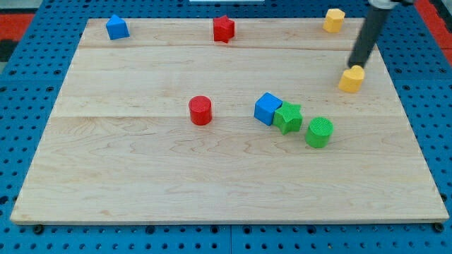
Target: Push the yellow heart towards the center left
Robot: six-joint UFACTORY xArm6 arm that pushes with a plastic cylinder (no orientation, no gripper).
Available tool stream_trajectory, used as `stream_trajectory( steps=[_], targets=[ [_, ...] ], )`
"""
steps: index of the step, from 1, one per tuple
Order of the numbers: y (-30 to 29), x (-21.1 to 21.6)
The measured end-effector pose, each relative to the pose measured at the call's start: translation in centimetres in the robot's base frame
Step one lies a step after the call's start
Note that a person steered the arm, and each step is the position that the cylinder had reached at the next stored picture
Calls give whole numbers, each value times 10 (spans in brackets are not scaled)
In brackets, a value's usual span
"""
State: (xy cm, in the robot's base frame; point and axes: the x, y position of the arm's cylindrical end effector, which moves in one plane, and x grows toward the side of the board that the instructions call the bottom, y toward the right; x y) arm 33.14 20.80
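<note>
A yellow block [351, 78], seemingly the heart, lies near the board's right edge, above mid-height. My tip [357, 65] is right at its upper edge, touching it or nearly so. The dark rod slants up to the view's top right. A second yellow block [333, 20] with a faceted shape sits at the top right, apart from the tip.
The wooden board [141, 176] lies on a blue pegboard. A red cylinder [200, 110] stands near the centre. A blue cube [268, 108], a green star [288, 117] and a green cylinder [319, 132] cluster right of centre. A blue block [117, 27] and a red star [223, 29] sit along the top.
</note>
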Motion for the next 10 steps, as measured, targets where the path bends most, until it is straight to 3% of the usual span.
stream_trajectory(
  steps=[1,2,3,10],
  targets=[
    [-11,7],
    [53,-4],
    [97,20],
    [-127,72]
  ],
)
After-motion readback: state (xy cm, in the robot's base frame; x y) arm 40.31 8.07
